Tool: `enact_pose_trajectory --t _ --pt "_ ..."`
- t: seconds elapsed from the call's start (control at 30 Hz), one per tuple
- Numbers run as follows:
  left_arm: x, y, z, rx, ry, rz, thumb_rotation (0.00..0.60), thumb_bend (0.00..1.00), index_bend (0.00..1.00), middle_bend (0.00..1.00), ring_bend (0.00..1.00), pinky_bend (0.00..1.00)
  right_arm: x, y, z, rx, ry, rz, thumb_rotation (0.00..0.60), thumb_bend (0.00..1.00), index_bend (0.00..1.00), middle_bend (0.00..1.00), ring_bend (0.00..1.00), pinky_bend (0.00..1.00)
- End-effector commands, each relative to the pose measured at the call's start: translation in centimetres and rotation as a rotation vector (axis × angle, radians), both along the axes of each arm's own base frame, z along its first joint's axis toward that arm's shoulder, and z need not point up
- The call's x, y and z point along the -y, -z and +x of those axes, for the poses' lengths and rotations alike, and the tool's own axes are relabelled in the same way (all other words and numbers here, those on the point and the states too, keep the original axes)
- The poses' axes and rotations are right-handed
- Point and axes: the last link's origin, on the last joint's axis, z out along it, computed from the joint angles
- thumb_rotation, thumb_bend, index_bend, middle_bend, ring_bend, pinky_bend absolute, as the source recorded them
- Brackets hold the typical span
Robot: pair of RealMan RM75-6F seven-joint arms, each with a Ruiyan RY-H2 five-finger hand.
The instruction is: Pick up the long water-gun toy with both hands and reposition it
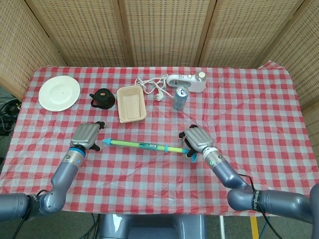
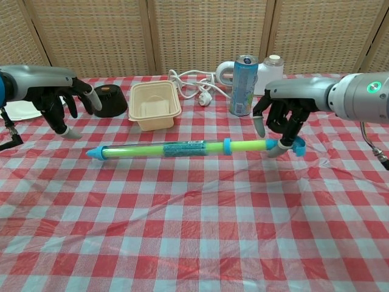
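The long water-gun toy (image 1: 144, 145) (image 2: 182, 148), a green tube with a teal label and blue ends, lies level across the checked tablecloth. My left hand (image 1: 85, 135) (image 2: 61, 100) hovers just off its pointed left tip, fingers spread and holding nothing. At the blue handle end my right hand (image 1: 198, 140) (image 2: 284, 118) covers the toy. Its thumb lies across the tube while the fingers stand apart.
Behind the toy stand a beige food container (image 1: 131, 103) (image 2: 155, 104), a black lidded cup (image 1: 103, 98) (image 2: 109, 100) and a blue can (image 1: 180, 97) (image 2: 244, 85). A white plate (image 1: 59, 92) lies far left. A white appliance with cable (image 1: 187, 82) sits at the back.
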Motion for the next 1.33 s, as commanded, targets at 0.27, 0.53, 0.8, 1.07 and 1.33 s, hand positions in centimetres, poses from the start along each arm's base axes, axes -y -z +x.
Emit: enact_pose_trajectory --t 0.27,0.53,0.8,1.07,1.33 --pt "2.5 -0.4 0.1 0.061 0.048 -0.014 0.6 0.26 0.15 0.01 0.06 0.11 -1.2 -1.7 -3.7 -0.082 0.083 -0.026 0.6 0.24 0.21 0.17 0.1 0.0" --pt "4.5 -1.4 -1.0 0.161 0.118 0.055 0.6 0.26 0.1 0.0 0.0 0.04 -2.4 -3.3 -5.5 -0.089 0.076 -0.098 0.6 0.22 0.07 0.0 0.0 0.0" --pt "7.7 -2.8 -5.0 0.072 0.278 0.206 0.6 0.24 0.0 0.0 0.0 0.0 -6.4 -4.9 -8.6 -0.105 -0.044 -0.259 0.6 0.19 0.0 0.0 0.0 0.0" --pt "12.6 -3.8 -9.7 0.014 0.254 0.293 0.6 0.17 0.0 0.0 0.0 0.0 -11.5 -6.5 -13.1 -0.079 -0.065 -0.384 0.6 0.16 0.0 0.0 0.0 0.0" --pt "15.5 -4.8 -12.8 -0.004 0.247 0.344 0.6 0.17 0.0 0.0 0.0 0.0 -14.4 -7.6 -15.8 -0.057 -0.065 -0.456 0.6 0.16 0.0 0.0 0.0 0.0"
